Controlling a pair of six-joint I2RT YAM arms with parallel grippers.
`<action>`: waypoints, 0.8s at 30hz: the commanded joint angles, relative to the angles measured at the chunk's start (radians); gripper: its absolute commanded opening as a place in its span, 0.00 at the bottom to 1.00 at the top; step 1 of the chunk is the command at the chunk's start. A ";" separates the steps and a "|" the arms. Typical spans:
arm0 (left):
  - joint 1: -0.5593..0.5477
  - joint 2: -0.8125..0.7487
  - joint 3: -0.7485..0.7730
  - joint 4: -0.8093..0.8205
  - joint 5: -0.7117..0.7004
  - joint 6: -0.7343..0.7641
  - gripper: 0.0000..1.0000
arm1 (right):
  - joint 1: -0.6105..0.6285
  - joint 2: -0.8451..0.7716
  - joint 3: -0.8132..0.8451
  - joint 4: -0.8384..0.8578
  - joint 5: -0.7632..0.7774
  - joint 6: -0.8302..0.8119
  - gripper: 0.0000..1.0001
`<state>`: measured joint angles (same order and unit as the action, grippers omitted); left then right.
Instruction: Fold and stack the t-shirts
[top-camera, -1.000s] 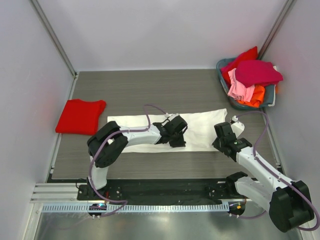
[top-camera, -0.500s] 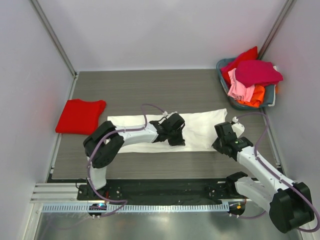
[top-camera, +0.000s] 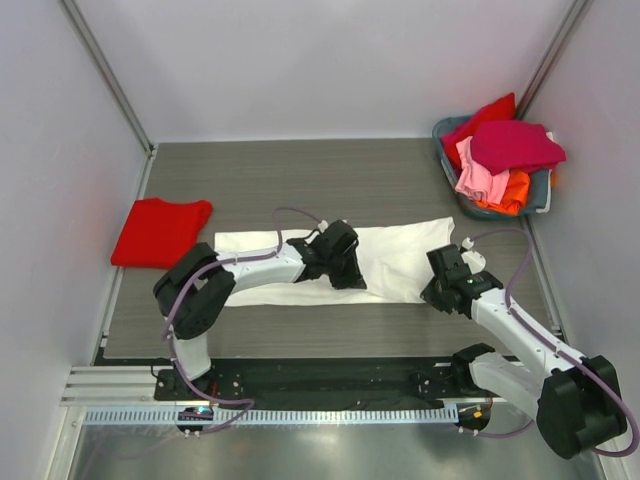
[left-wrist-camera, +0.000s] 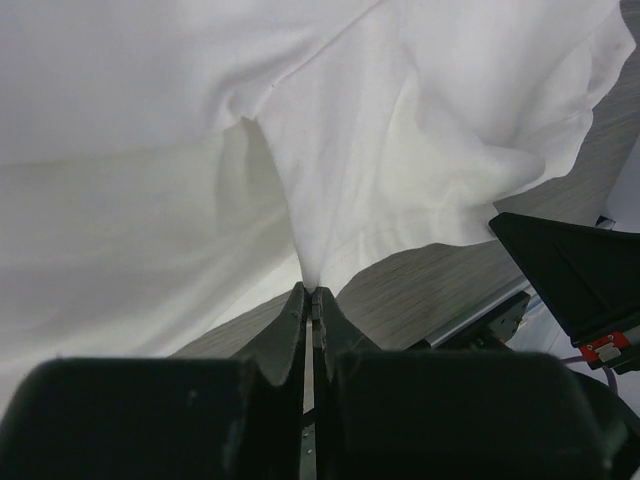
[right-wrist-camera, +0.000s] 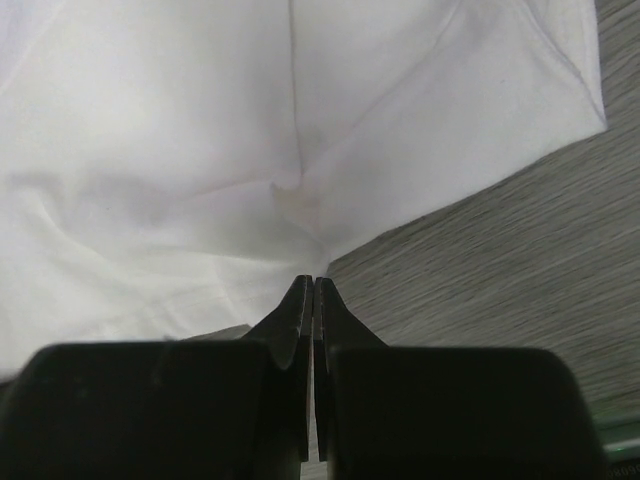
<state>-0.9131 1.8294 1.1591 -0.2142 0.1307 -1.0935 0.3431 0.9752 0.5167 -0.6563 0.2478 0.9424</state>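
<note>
A large white t-shirt (top-camera: 400, 255) lies spread flat across the middle of the table. My left gripper (top-camera: 350, 280) is shut on its near edge around the middle; in the left wrist view the cloth (left-wrist-camera: 350, 150) rises in a pinched peak from the gripper (left-wrist-camera: 312, 292). My right gripper (top-camera: 435, 288) is shut on the same shirt near its near right corner, and the white fabric (right-wrist-camera: 200, 150) puckers at the gripper (right-wrist-camera: 314, 282). A folded red t-shirt (top-camera: 160, 232) rests at the table's left side.
A grey-blue basket (top-camera: 541, 188) stands at the far right corner, heaped with magenta (top-camera: 515, 143), pink (top-camera: 478, 180), orange (top-camera: 510, 192) and red (top-camera: 485, 118) shirts. Walls close in the left and right sides. A black rail runs along the near edge.
My left gripper has closed on the white shirt's near edge and drifted slightly up and away, drawing the cloth up. The right arm has barely shifted.
</note>
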 joint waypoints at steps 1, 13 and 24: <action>0.019 -0.042 -0.022 0.039 0.069 -0.005 0.00 | -0.004 -0.013 0.035 -0.014 0.019 0.016 0.03; 0.062 0.001 -0.019 0.062 0.125 -0.002 0.00 | -0.004 -0.027 0.040 -0.045 -0.050 0.039 0.06; 0.080 0.033 0.022 0.030 0.138 0.032 0.00 | -0.004 -0.039 -0.001 -0.031 -0.185 0.067 0.12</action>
<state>-0.8421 1.8568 1.1439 -0.1844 0.2413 -1.0882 0.3428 0.9493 0.5179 -0.6899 0.1215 0.9905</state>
